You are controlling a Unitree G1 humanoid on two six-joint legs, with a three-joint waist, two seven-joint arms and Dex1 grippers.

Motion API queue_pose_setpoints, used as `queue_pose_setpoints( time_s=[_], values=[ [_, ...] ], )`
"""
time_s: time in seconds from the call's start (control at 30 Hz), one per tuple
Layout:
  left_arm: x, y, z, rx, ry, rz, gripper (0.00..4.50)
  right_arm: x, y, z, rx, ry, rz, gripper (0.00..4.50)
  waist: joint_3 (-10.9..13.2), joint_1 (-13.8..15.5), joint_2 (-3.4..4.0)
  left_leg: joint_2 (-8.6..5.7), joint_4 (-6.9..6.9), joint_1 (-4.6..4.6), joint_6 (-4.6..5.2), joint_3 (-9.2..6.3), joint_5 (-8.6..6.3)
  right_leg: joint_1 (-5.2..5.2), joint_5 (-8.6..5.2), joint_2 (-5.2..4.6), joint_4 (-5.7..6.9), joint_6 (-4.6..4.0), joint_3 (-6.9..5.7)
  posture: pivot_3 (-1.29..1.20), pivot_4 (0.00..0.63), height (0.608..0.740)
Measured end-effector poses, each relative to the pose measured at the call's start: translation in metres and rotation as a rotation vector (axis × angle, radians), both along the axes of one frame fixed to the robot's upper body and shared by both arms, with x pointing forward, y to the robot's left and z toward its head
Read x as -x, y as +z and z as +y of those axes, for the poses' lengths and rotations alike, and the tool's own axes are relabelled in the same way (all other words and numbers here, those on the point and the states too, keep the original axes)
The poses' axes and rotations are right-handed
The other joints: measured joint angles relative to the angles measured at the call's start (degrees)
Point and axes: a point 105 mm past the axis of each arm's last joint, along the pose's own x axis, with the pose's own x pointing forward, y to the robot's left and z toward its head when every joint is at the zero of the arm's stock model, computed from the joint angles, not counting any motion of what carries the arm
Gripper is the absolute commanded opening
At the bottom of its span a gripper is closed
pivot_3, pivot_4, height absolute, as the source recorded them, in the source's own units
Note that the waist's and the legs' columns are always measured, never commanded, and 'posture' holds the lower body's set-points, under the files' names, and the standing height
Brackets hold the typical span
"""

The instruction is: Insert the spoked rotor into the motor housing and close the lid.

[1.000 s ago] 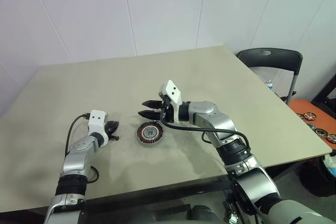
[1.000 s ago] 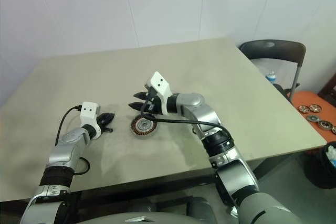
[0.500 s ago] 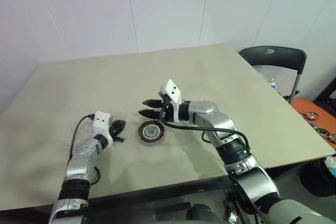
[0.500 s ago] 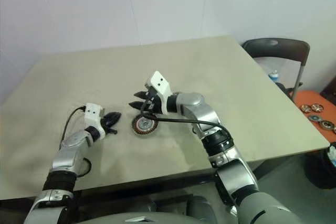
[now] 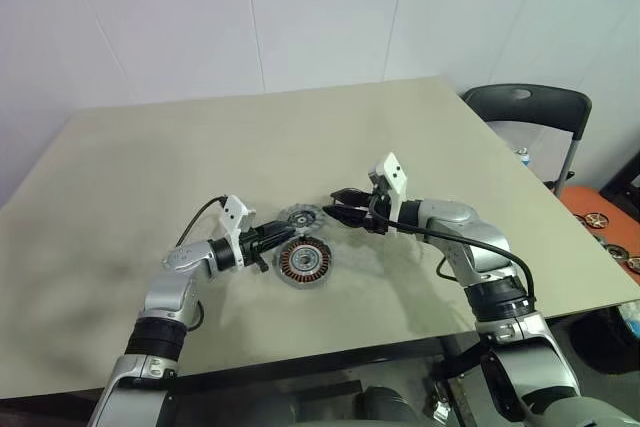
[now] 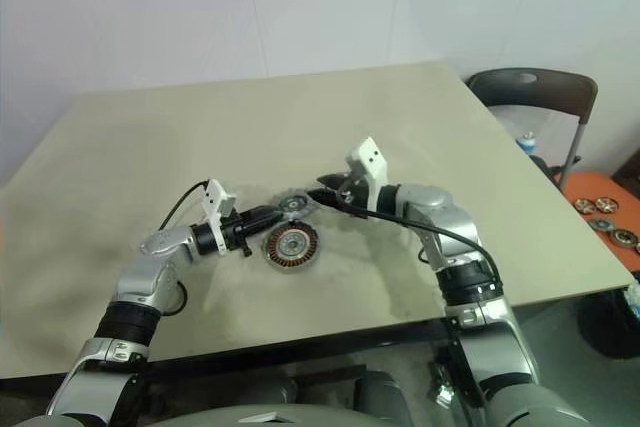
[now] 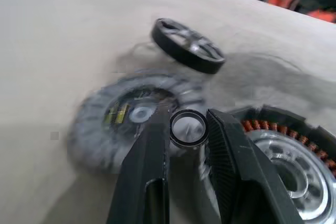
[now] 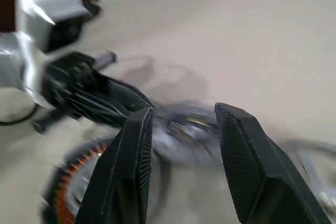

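The motor housing (image 5: 303,263), with its copper windings up, lies flat on the table. Just beyond it lies the grey lid (image 5: 298,216). In the left wrist view the black spoked rotor (image 7: 188,45) rests flat on the table past the lid (image 7: 121,119). My left gripper (image 5: 280,235) reaches in level from the left, between housing and lid. It is shut on a small black ring (image 7: 188,128) with a shiny centre. My right gripper (image 5: 335,203) hovers to the right of the lid, pointing left, open and holding nothing.
The beige table (image 5: 150,167) spreads wide behind and to both sides. A dark folding chair (image 5: 525,107) stands off its right corner. An orange surface (image 5: 600,232) with several small discs sits lower right, off the table.
My left gripper swung right, up to the housing, and turned toward the right gripper. My right gripper moved right, off the spot above the housing. The lid now shows beyond the housing. The camera shifted.
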Motion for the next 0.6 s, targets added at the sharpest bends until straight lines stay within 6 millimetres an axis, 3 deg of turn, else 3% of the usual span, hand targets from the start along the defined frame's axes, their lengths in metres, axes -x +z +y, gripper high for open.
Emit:
queue_pose_setpoints(
  time_s=[0.2,0.4,0.6],
  values=[
    [0.003,0.005,0.000,0.004,-0.058,-0.022,0.71,0.000,0.003,0.000,0.002,-0.006,-0.017,1.98,0.0,0.2,-0.02,0.03,0.04,0.01,-0.05,0.00,0.03,0.01,0.02,0.03,0.03,-0.02,0.00,0.00,0.000,0.740],
    [0.016,-0.002,-0.001,-0.013,-0.133,0.028,0.71,0.000,0.002,-0.011,0.046,-0.007,-0.020,1.98,0.0,0.2,-0.04,0.02,0.04,0.01,0.01,0.01,0.00,0.01,0.02,0.02,0.03,-0.03,0.00,0.00,0.000,0.740],
    [0.023,-0.002,-0.011,-0.018,-0.187,0.034,0.71,0.003,-0.019,-0.012,0.124,0.003,0.033,1.98,0.0,0.2,-0.04,0.03,0.05,0.05,0.01,0.02,0.00,0.03,0.03,0.03,0.08,-0.04,0.01,0.00,0.000,0.740]
  ],
)
